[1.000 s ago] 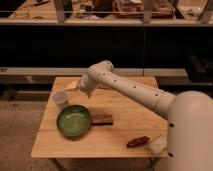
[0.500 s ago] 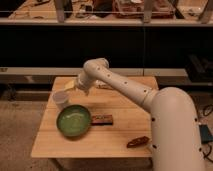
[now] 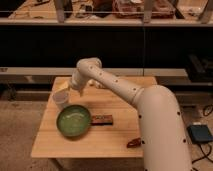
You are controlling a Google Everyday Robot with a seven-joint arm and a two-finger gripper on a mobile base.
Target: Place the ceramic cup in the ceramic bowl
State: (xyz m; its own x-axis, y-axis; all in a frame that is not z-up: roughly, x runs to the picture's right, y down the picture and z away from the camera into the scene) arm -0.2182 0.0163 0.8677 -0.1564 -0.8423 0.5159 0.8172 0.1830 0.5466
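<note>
While gripper [image 3: 69, 91] hovers against upper right of ceramic cup [image 3: 60, 100], claw state cannot be told. Cup upright on wooden table [image 3: 111, 138], just beside ceramic bowl [image 3: 74, 120], at its far-left rim.

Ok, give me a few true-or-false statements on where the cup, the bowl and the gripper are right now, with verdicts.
1. The small white ceramic cup sits inside the wide green ceramic bowl. False: it is outside the bowl, just beyond its far left rim.
2. The gripper is right at the cup, over the far left part of the wooden table. True.
3. A dark flat bar lies on the table just right of the bowl. True.
4. The bowl holds a reddish-brown object. False: the bowl is empty, and the reddish-brown object lies near the table's front right edge.
</note>
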